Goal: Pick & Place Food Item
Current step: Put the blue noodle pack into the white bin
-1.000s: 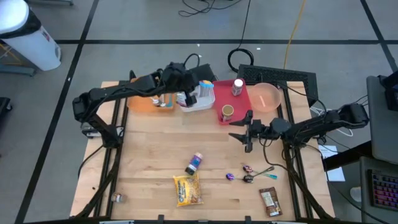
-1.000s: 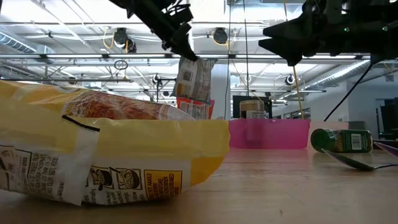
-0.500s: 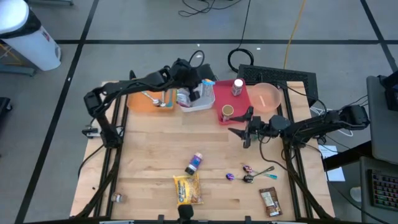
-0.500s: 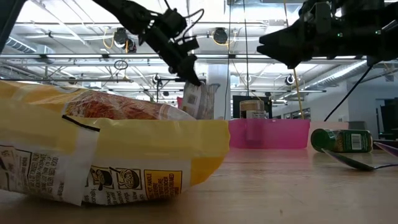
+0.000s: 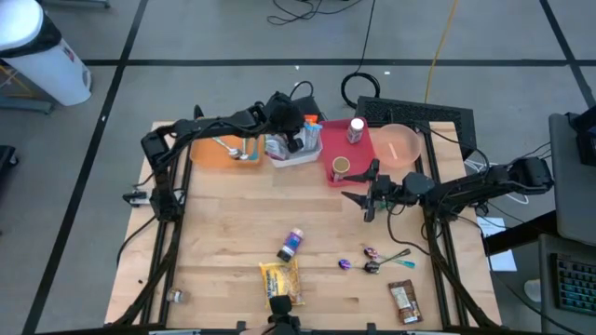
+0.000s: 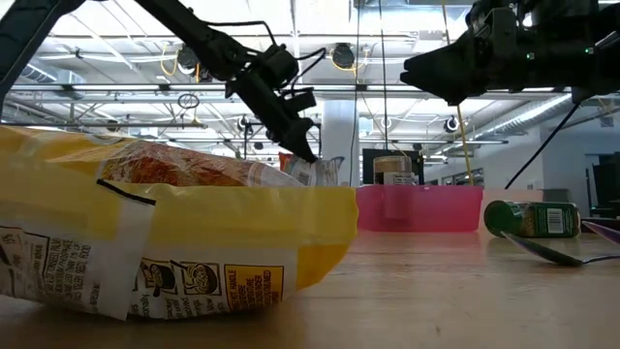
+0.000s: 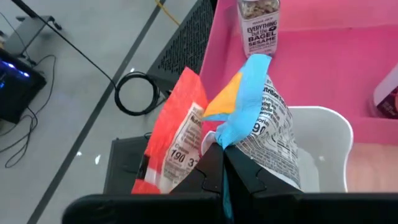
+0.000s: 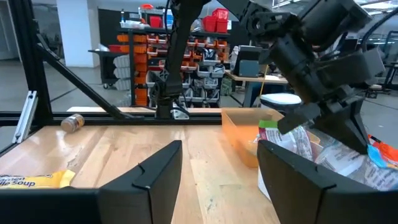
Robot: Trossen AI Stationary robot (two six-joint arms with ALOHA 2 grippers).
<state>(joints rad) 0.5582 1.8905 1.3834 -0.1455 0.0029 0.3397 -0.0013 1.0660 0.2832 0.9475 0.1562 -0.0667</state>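
My left gripper (image 5: 299,137) is over the white bin (image 5: 307,154) at the table's far edge, shut on a white, blue and orange snack packet (image 7: 258,112). A red packet (image 7: 177,140) stands in the bin beside it. In the low view the packet (image 6: 316,172) hangs under the left gripper (image 6: 301,148), its lower end hidden behind the yellow bag (image 6: 145,233). My right gripper (image 5: 369,196) hovers open and empty right of the table's middle, near the pink tray (image 5: 346,149). My left gripper pinches the packet's blue sealed edge (image 7: 231,138) between its two fingers (image 7: 245,177). The fingers slant down from above, from the table's left. The packet hangs below them inside the white bin's rim (image 7: 333,118); whether its lower end rests on the bin is hidden.
An orange bin (image 5: 222,149) stands left of the white one. The pink tray holds a seasoning jar (image 7: 258,25) and a second jar; a pink bowl (image 5: 399,144) is beside it. Near the front lie a bottle (image 5: 291,245), the yellow bag (image 5: 280,282), a spoon (image 5: 391,259) and a bar (image 5: 404,300).
My left gripper has gone toward the table's right and far edge and down, tipping more steeply. It has carried the packet, which hung well above the bins a second ago, down to the white bin. The gripper has stayed shut on it.
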